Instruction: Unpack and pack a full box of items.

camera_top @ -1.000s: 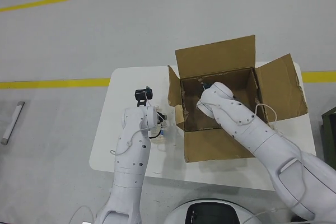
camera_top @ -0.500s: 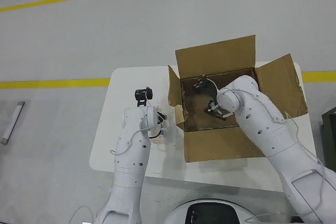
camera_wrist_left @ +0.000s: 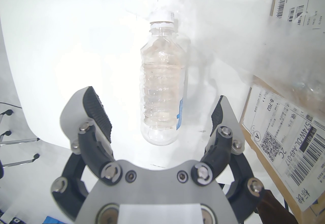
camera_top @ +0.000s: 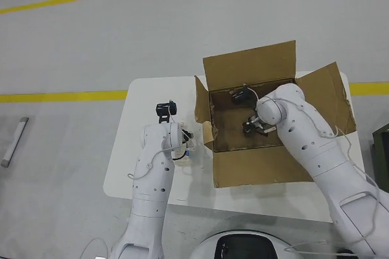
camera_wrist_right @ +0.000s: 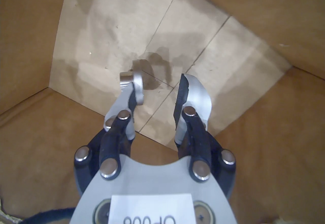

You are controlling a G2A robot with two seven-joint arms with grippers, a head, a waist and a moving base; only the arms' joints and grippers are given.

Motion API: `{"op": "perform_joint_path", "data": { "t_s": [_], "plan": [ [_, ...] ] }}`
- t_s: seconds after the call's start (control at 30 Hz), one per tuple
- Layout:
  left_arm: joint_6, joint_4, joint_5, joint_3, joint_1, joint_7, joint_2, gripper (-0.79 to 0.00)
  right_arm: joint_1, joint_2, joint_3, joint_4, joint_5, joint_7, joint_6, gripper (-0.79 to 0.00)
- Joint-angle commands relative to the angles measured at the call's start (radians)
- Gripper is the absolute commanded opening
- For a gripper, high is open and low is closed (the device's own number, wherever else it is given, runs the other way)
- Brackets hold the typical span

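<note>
Top view: open cardboard box [camera_top: 249,65] on the white tabletop [camera_top: 149,97]. Left wrist view: left claw [camera_wrist_left: 156,98] spread wide, empty, above a clear bottle [camera_wrist_left: 162,77] lying beside the box. Right wrist view: right claw [camera_wrist_right: 157,80] part open, empty, inside the box.

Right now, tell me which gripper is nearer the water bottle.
Left. The left gripper hangs open close over the bottle; the right gripper is inside the cardboard box, apart from it.
</note>
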Motion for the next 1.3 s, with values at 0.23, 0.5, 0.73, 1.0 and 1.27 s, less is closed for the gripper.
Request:
{"op": "perform_joint_path", "data": {
  "t_s": [0.23, 0.5, 0.73, 1.0, 1.27],
  "plan": [
    [0.000, 0.000, 0.000, 0.000, 0.000, 0.000, 0.000, 0.000, -0.006, -0.024, -0.146, -0.115, -0.165, 0.054, 0.044, -0.105],
    [0.000, 0.000, 0.000, 0.000, 0.000, 0.000, 0.000, 0.000, -0.015, -0.044, -0.224, -0.116, -0.240, 0.081, 0.023, -0.419],
    [0.000, 0.000, 0.000, 0.000, 0.000, 0.000, 0.000, 0.000, 0.009, -0.063, -0.240, -0.011, -0.243, 0.052, 0.041, -0.428],
    [0.000, 0.000, 0.000, 0.000, 0.000, 0.000, 0.000, 0.000, 0.034, -0.082, -0.217, 0.082, -0.194, 0.001, 0.095, -0.437],
    [0.000, 0.000, 0.000, 0.000, 0.000, 0.000, 0.000, 0.000, 0.024, -0.083, -0.170, 0.092, -0.185, -0.060, 0.185, -0.446]
  ]
}}
